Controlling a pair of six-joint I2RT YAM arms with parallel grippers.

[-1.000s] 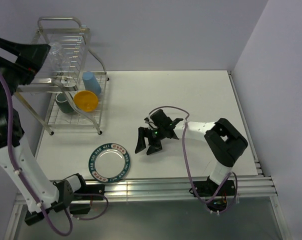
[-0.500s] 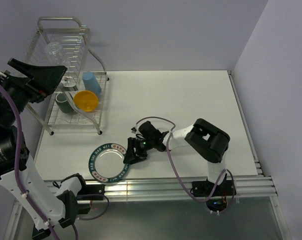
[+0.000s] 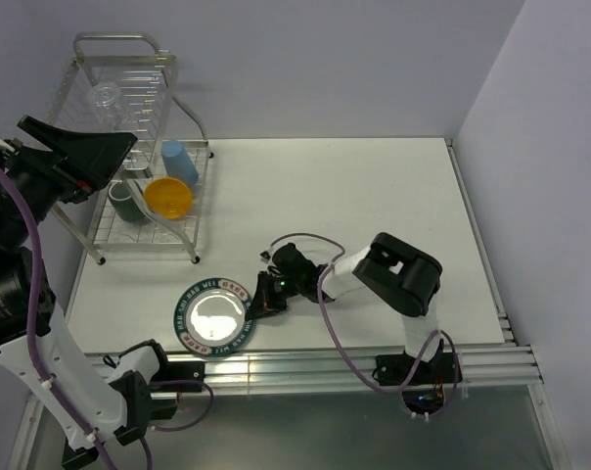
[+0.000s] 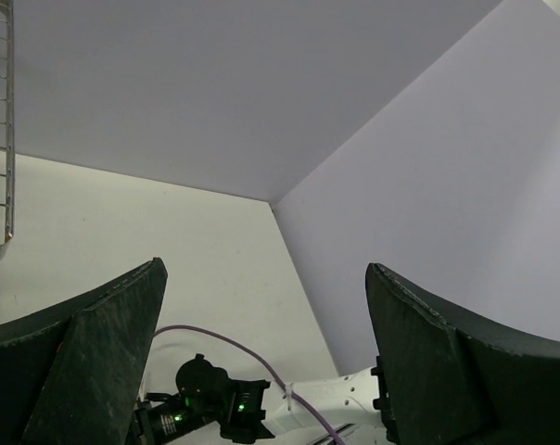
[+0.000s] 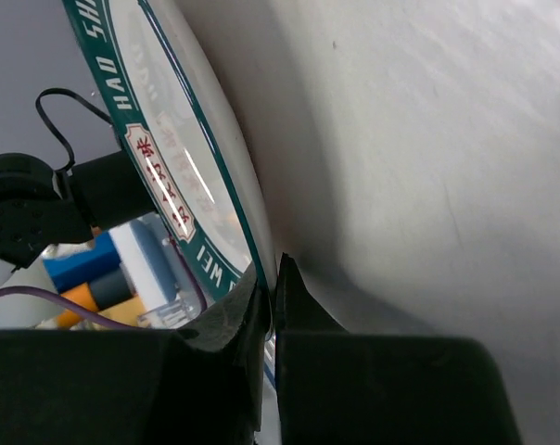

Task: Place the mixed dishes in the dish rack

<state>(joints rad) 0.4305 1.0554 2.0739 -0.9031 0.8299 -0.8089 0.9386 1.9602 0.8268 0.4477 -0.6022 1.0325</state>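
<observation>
- White table (image 3: 374,186) meets pale lilac walls at the back and on the right; both arms are bolted at its near edge.
- Right gripper (image 3: 261,299) lies low over the table, its two dark fingers (image 5: 220,324) pressed together with almost no gap, pinching the right-hand edge of the silver plate (image 3: 215,316).
- In the right wrist view, the plate's green lettered rim runs down into the seam between the fingertips.
- Otherwise the plate lies on the table near the front edge, just in front of the dish rack (image 3: 129,88).
- Left gripper (image 4: 265,269) hangs high at the left beside the rack, jaws spread wide with nothing between them.
- On the rack's lower tier sit the dark mug (image 3: 127,203), the orange-yellow bowl (image 3: 168,197) tipped on its side, and the light blue cup (image 3: 178,162).
- The clear glass (image 3: 107,96) sits in the upper tier.
</observation>
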